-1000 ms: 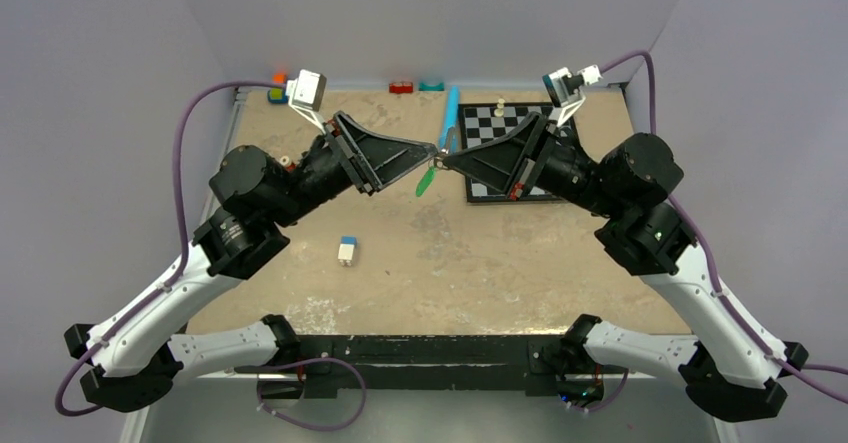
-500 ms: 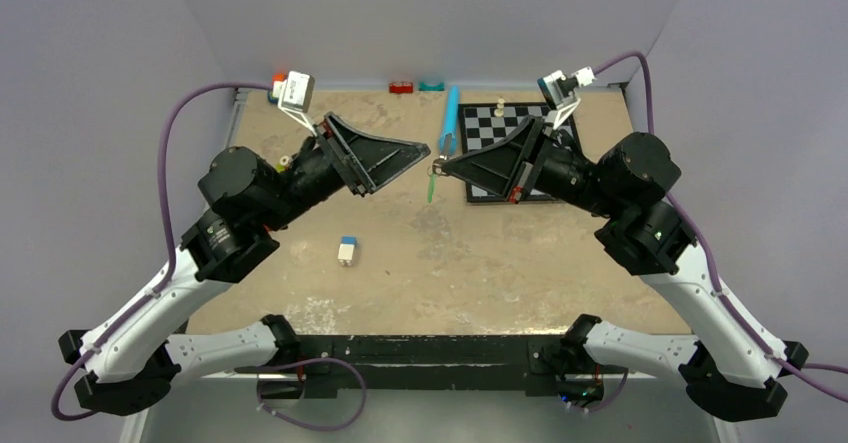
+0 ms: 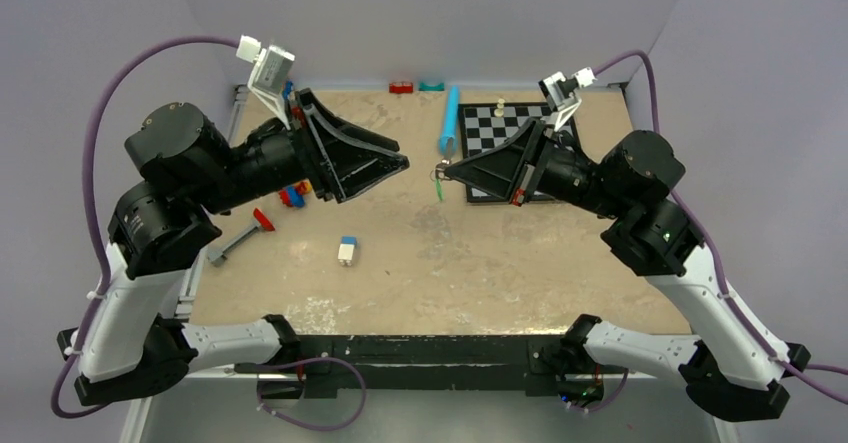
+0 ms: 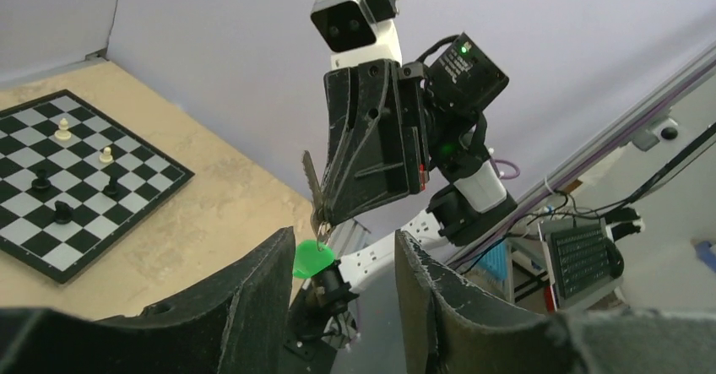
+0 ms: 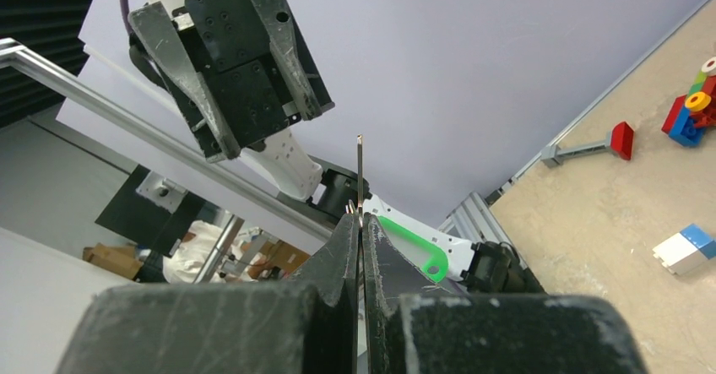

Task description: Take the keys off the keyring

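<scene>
The right gripper [image 3: 441, 170] clamps the keys [image 3: 440, 192] aloft, green one dangling beneath its tips, presumably so the spread-open left gripper [image 3: 403, 161] facing it can tug.

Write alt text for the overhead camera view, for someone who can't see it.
Above a tan table, the right gripper pinches the dangling green keys, while the left gripper hangs open just to their left, apart from them. A chessboard and blue tube lie at the far side; a blue-and-white block sits nearer the arm bases.
</scene>
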`<state>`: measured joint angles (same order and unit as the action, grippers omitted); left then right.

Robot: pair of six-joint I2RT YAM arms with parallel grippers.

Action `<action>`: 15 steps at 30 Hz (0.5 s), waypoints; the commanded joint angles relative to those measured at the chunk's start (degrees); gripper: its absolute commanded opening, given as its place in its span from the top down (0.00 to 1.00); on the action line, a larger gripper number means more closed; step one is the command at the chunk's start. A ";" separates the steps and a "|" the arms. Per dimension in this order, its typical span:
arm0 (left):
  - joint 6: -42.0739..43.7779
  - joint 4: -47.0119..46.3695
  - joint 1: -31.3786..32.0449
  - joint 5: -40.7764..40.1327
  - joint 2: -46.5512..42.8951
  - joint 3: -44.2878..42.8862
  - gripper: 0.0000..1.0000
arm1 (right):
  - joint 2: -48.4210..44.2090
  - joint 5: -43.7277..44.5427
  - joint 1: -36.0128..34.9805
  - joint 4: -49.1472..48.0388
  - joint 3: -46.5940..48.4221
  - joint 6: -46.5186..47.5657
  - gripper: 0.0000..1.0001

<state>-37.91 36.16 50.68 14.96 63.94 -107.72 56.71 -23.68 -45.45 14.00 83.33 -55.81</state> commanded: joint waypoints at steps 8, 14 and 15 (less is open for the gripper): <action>5.83 6.53 -0.23 12.90 6.13 -4.11 0.52 | 1.05 -1.67 -0.20 1.99 4.55 2.61 1.00; 6.60 7.86 -0.22 13.88 8.37 -6.02 0.42 | 1.39 -2.41 -0.25 2.15 4.88 2.85 1.00; 6.48 7.61 -0.23 14.07 8.51 -6.01 0.44 | 1.39 -2.42 -0.25 2.11 4.83 2.89 1.00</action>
<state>-32.84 44.31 50.63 26.20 72.79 -111.48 58.00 -24.40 -45.45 16.78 85.65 -54.08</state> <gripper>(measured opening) 0.579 0.010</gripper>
